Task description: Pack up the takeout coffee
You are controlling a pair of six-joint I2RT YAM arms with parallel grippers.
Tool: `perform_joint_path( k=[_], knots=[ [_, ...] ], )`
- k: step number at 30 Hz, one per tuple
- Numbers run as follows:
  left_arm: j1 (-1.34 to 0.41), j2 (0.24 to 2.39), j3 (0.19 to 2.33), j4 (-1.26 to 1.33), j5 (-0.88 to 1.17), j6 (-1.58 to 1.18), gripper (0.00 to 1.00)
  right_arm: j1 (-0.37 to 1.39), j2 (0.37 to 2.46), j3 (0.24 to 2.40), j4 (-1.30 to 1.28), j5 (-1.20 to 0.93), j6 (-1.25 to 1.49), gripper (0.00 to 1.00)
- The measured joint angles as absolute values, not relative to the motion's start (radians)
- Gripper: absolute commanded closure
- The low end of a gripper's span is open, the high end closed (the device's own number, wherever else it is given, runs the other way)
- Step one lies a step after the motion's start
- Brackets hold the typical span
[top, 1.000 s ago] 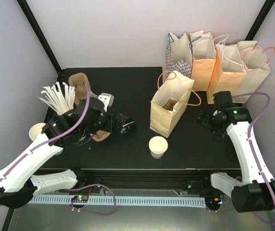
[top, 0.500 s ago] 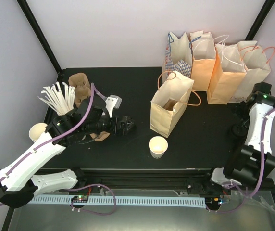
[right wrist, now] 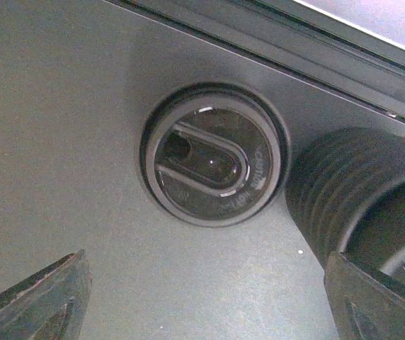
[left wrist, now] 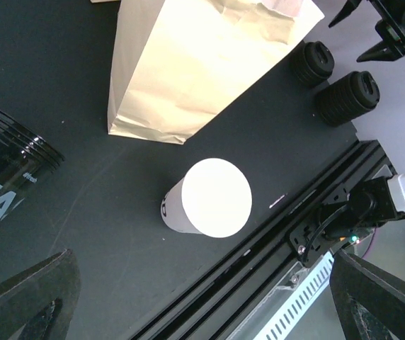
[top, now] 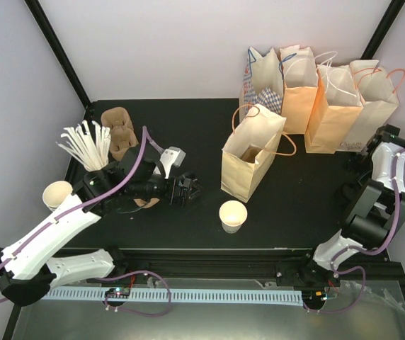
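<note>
**White cup upright in front of the open bag, black lids stacked apart**

From the left wrist, the mouth of the takeout coffee cup [left wrist: 209, 198] reads as a flat white disc. Its inside cannot be made out, and only a sliver of black lettering shows on its side. A black cup [left wrist: 8, 166] with pale lettering, left of the brown bag [top: 241, 177], is cut off by the frame edge. Seen from above, the right arm folds over itself at the bag's far right and hides its own fingers.

The takeout coffee cup stands on the black counter [top: 188, 134] just in front of the bag, close to it but not touching. Its long axis is vertical, with the wide mouth up and the narrow base down.

The left arm's fingers [left wrist: 32, 304] hang left of the bag, spread wide and holding nothing; only their tips enter the frame corners. The right arm's fingers [right wrist: 40, 297] are likewise spread apart and empty, above a round black lid [right wrist: 213, 163]. The lid is the top one of a ribbed stack on the counter, just beside another ribbed black stack [right wrist: 344, 191] that is cut off at the edge.
</note>
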State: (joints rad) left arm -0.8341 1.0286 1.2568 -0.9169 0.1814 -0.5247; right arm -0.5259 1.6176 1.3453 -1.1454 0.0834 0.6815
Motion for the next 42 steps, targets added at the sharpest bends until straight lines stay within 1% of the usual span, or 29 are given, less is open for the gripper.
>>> perform_joint_path(
  k=[8, 15, 23, 31, 36, 42],
  knots=[
    [-0.834, 1.027, 1.234, -0.915, 0.189, -0.525, 0.01, -0.569, 1.704, 1.36, -1.093, 0.037, 0.679, 0.08],
    [-0.834, 1.027, 1.226, -0.911, 0.196, -0.525, 0.01, -0.59, 1.713, 1.344, -1.059, 0.015, 0.678, 0.08],
    [-0.834, 1.028, 1.226, -0.91, 0.201, -0.518, 0.01, -0.597, 1.765, 1.325, -1.018, -0.002, 0.68, 0.12],
    [-0.834, 1.041, 1.226, -0.911, 0.202, -0.508, 0.01, -0.597, 1.77, 1.302, -0.999, 0.006, 0.69, 0.13],
    [-0.834, 1.054, 1.226, -0.91, 0.202, -0.507, 0.01, -0.597, 1.779, 1.28, -0.986, 0.009, 0.691, 0.18],
    [-0.832, 1.057, 1.226, -0.911, 0.202, -0.506, 0.01, -0.597, 1.787, 1.28, -0.976, 0.013, 0.695, 0.27]
  ],
)
